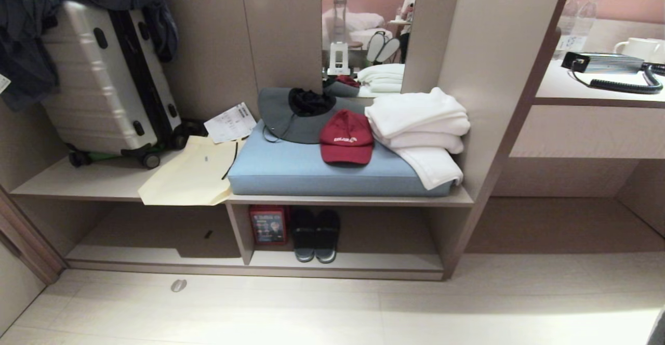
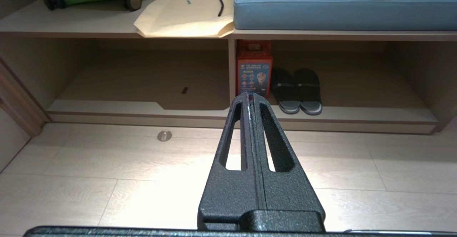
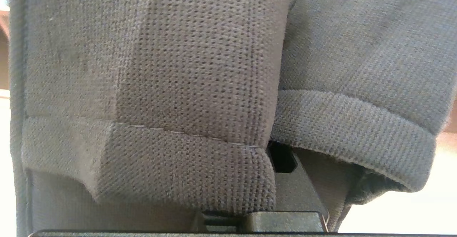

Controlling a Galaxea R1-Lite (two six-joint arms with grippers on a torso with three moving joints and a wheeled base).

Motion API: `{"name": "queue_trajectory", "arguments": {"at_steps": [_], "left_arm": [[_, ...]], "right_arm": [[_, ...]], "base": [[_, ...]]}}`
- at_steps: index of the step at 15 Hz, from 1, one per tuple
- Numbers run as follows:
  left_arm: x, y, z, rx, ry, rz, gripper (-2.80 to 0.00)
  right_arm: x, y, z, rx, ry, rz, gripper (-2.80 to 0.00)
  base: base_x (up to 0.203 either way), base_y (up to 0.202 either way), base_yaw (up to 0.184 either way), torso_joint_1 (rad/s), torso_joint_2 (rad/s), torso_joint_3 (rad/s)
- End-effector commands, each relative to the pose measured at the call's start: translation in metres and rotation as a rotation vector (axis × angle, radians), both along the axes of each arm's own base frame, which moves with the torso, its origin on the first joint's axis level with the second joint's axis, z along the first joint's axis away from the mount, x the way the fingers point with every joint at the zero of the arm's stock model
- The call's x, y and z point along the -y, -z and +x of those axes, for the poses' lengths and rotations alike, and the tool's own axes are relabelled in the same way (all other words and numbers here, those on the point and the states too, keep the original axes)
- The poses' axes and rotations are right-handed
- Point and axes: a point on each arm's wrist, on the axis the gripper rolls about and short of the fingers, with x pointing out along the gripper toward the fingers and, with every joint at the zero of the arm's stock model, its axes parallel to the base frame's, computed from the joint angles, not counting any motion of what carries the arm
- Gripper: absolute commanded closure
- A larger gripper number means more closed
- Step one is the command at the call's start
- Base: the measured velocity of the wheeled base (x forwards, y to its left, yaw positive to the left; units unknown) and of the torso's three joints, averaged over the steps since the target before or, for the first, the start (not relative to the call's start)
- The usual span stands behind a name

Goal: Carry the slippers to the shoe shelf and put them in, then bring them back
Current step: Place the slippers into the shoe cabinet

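Grey-blue slippers (image 3: 178, 87) pinched in right tool fill its view; left tool (image 2: 251, 97) pressed together, facing the shoe shelf (image 1: 343, 267), where dark sandals (image 1: 315, 233) and a red box (image 1: 267, 224) sit lower centre.

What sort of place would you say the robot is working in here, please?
Probably a hotel room: a suitcase stands on a built-in luggage bench, folded white towels lie beside it, and water bottles stand on the desk.

Head cam up high, looking fwd and down at the shoe shelf (image 1: 337, 262) w/ the bench above, floor in front. Left wrist cam well above the floor, facing the same shelf over its pincer (image 2: 251, 97); both catch the dark pair (image 1: 315, 233), red box (image 1: 268, 224), blue cushion (image 1: 311, 171). Right wrist cam jammed right up against the slippers (image 3: 178, 97), grey fabric blocking nearly everything.
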Motion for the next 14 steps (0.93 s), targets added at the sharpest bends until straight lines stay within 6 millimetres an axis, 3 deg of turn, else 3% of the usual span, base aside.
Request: {"name": "queue_trajectory", "arguments": {"at_steps": [1, 11, 14], "left_arm": [[0.0000, 0.0000, 0.0000, 0.000, -0.001, 0.001, 0.00], [0.0000, 0.0000, 0.0000, 0.000, -0.002, 0.002, 0.00], [0.0000, 0.0000, 0.0000, 0.000, 0.000, 0.000, 0.00]], "right_arm": [[0.0000, 0.0000, 0.0001, -0.001, 0.000, -0.001, 0.00], [0.0000, 0.0000, 0.0001, -0.001, 0.000, 0.011, 0.00], [0.0001, 0.0000, 0.0001, -0.001, 0.001, 0.011, 0.00]], "base": [[0.000, 0.095, -0.001, 0.007, 0.00, 0.002], [0.000, 0.000, 0.000, 0.000, 0.00, -0.003], [0.000, 0.000, 0.000, 0.004, 0.00, -0.150]]}}
